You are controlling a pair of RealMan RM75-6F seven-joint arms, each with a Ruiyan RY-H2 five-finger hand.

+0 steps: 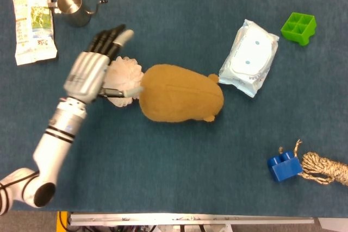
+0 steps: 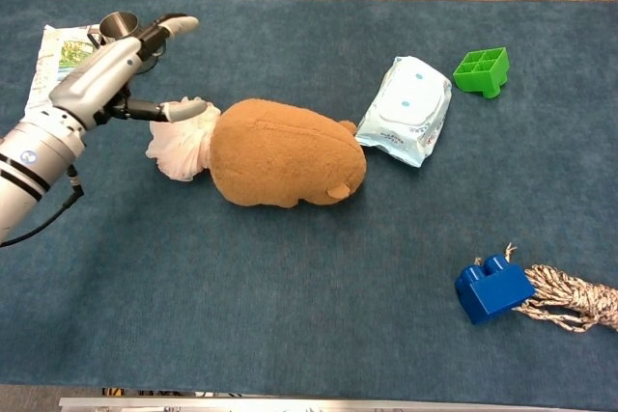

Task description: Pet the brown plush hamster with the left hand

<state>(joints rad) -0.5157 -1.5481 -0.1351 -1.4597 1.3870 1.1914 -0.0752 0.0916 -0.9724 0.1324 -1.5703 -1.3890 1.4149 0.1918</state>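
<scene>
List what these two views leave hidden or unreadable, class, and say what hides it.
- Right hand: in neither view.
- Left hand: its palm faces away in the head view.
- Plush hamster: face turned away in both views.
- White ruffled thing: partly behind the hamster; what it is stays unclear.
- Packet: print too small; the left arm covers part in the chest view.
</scene>
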